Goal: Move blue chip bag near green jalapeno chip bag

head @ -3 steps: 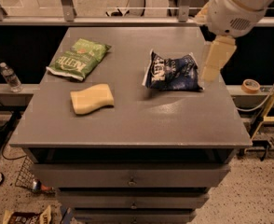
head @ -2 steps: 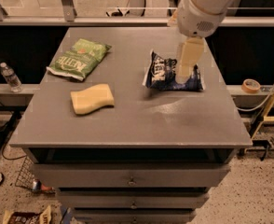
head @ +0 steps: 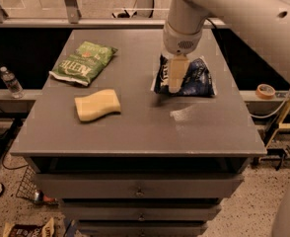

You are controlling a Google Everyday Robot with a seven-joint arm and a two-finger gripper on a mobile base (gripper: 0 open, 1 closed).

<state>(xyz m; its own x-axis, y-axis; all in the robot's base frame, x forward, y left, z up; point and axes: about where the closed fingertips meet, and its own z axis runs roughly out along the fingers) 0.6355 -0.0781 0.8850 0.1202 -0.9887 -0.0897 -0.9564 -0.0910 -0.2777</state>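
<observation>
Gripper (head: 177, 78), camera view: it hangs off the white arm (head: 224, 9), pointing down over the left half of the blue chip bag (head: 199, 75). Its tip overlaps the bag's outline. Contact or a small gap above the foil: cannot tell. Open or closed: cannot tell either, since it reads as one pale block.

Blue chip bag: lies flat on the grey table (head: 135, 132), crinkled, long axis running roughly left-right across the view. The white end panel faces left and the gripper partly covers it. The navy body extends out to the right of the gripper.

Green jalapeno chip bag (head: 84, 63): well apart from the blue chip bag, off to its left and slightly farther back, lying flat with the lettering up.

Yellow sponge (head: 97, 104): left of the blue chip bag and nearer the camera. It is just in front of the green bag and not touching it.

Key relation: the bag sits directly under the gripper, so no sideways approach seems needed. The carry goes left along the bag's own long axis.

Judgement: this is the grasp stage and the bag is not yet lifted. The bare table between the two bags looks like the drop zone. The path should stay behind the sponge.

Risk: crinkled foil may slip or bunch.
</observation>
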